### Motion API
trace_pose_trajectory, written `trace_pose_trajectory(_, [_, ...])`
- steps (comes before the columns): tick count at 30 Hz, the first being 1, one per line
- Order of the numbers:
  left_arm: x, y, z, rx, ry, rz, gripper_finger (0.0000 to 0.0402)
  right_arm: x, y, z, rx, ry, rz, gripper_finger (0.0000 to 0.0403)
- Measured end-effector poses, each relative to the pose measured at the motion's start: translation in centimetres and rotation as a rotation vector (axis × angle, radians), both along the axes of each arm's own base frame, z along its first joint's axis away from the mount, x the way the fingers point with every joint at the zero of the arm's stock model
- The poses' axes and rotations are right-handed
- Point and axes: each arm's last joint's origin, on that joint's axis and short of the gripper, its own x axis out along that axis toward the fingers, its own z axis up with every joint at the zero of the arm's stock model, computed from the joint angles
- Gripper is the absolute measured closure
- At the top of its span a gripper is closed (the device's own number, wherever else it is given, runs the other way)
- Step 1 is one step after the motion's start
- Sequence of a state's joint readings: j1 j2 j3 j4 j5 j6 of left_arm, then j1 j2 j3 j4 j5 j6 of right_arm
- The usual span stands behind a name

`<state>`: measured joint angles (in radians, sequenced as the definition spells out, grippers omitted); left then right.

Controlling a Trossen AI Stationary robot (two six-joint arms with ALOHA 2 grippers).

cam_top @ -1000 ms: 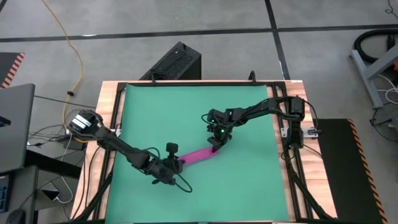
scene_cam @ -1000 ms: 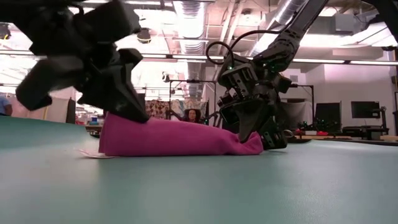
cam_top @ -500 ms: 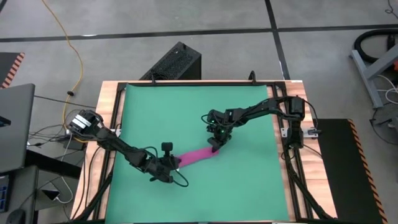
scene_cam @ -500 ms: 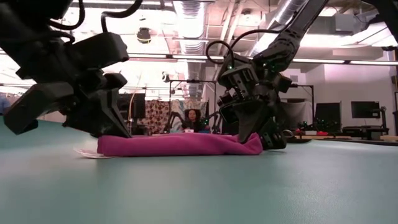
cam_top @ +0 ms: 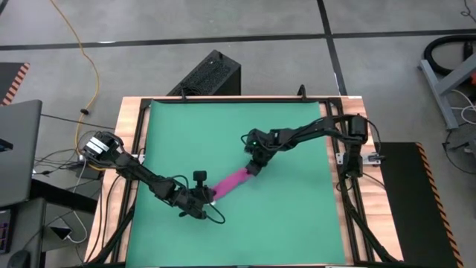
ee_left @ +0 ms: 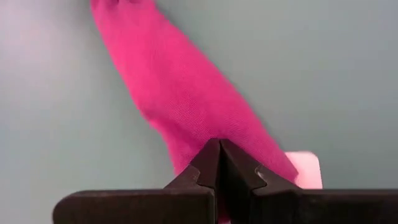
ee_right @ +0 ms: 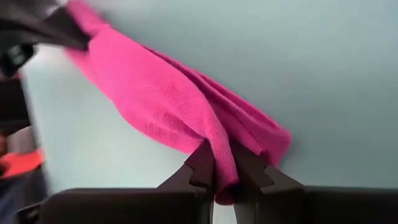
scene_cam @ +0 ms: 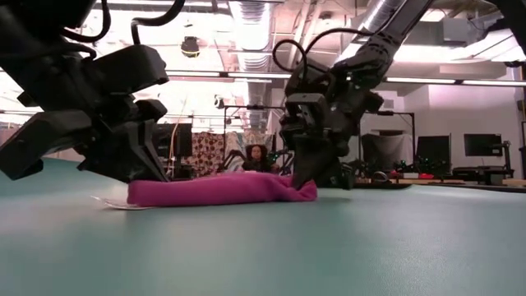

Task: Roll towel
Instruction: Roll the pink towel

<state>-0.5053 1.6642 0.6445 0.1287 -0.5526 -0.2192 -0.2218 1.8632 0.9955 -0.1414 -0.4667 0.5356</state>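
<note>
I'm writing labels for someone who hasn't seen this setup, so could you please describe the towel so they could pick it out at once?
Find the green mat that covers the table. Near its middle lies the towel, a narrow magenta-pink band stretched slantwise between the left gripper and the right gripper, each shut on one end. It is the only pink, soft thing there, with a small white tag at the left gripper's end.

One towel (cam_top: 232, 182), magenta-pink, lies stretched on one green mat (cam_top: 290, 216). Two grippers pinch it: left gripper (cam_top: 208, 198) and right gripper (cam_top: 253, 168), one at each end.
</note>
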Motion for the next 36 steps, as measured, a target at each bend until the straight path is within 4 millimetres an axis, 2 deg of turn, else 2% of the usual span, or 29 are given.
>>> trace_pose_trajectory(6, [0.0, 0.0, 0.0, 0.005, 0.003, 0.000, 0.0401, -1.3, -0.1, 1.0, -0.127, 0.097, -0.025, 0.0342])
trace_pose_trajectory(15, [0.0, 0.0, 0.0, 0.008, 0.004, -0.009, 0.0401, -1.7, -0.3, 1.4, -0.153, 0.104, -0.027, 0.0337])
trace_pose_trajectory(19, [0.0, 0.0, 0.0, 0.001, -0.002, -0.011, 0.0401, -1.6, 0.0, 1.5, -0.163, 0.103, -0.021, 0.0313])
trace_pose_trajectory(28, [0.1, -0.1, 0.0, -0.001, -0.010, -0.013, 0.0401, -1.7, 0.1, 1.8, -0.144, 0.102, -0.033, 0.0228])
trace_pose_trajectory(36, [0.1, -0.1, -0.1, 0.002, -0.002, -0.015, 0.0401, -2.3, 0.1, 2.8, -0.157, 0.117, -0.048, 0.0211])
